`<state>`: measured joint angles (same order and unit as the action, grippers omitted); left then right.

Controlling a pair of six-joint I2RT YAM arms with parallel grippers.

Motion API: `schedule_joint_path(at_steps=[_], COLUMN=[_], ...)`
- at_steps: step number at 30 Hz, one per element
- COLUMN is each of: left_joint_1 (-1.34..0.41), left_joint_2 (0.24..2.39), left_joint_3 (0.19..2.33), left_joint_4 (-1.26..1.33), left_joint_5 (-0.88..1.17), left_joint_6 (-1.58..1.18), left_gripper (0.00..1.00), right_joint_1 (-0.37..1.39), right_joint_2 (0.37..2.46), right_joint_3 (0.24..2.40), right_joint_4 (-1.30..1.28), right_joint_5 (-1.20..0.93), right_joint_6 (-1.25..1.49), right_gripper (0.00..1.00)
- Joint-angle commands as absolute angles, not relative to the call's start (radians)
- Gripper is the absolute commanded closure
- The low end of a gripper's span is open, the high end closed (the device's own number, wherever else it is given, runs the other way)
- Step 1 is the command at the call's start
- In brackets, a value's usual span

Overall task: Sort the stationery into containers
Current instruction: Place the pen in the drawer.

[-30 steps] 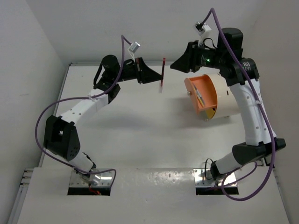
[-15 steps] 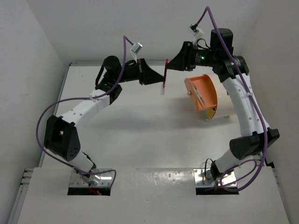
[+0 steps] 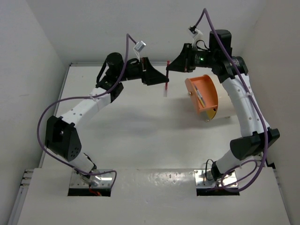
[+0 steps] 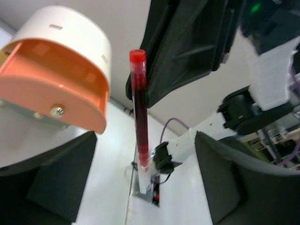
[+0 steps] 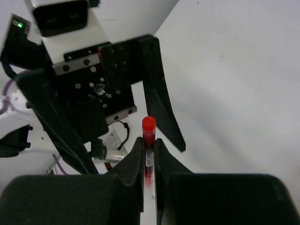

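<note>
red pen (image 4: 139,117): stands upright in the middle, red cap on top, lower end clear.
left tool (image 4: 145,159): two dark blurred fingers (image 4: 56,183) wide apart, low on both sides of the red pen, not touching it.
right tool (image 4: 143,93): black, above, lies against the upper part of the red pen.
container (image 4: 75,33): cream drum at upper left; orange drawer (image 4: 51,89) stands out of it, with a small knob (image 4: 57,111).

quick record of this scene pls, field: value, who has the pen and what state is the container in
red pen: held upright in the right claw
right claw: shut on the red pen
left claw: open, fingers wide either side of the pen
orange drawer: slid out of the cream drum
drawer contents: two thin items, colour unclear
</note>
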<state>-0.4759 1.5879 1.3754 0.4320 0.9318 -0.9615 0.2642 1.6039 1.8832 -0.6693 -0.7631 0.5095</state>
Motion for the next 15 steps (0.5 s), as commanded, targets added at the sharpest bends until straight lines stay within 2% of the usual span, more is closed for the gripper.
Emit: schedule_joint_path(at_steps=[1,7,15], left_joint_1=[-0.459,-0.339,-0.298], left_joint_2=[1.578,1.566,1.537], left_joint_3=[1.470,1.506,1.456], left_joint_4=[0.255,0.057,0.002], left_joint_5=[0.890,0.903,0.896], left_joint_6=[-0.861,-0.645,-0.566], left_gripper=[0.00,0.00,0.00], right_joint_1=[0.247,0.140,0.107], right_joint_2=[1.571,1.555,1.606], right_joint_3=[1.904,2.020,2.160], right_joint_4=[-0.707,-0.848,-1.068], right_joint_5=[-0.707,-0.557,-0.186], right_joint_6=[0.443,0.293,0.008], right_gripper=[1.00,1.00,1.00])
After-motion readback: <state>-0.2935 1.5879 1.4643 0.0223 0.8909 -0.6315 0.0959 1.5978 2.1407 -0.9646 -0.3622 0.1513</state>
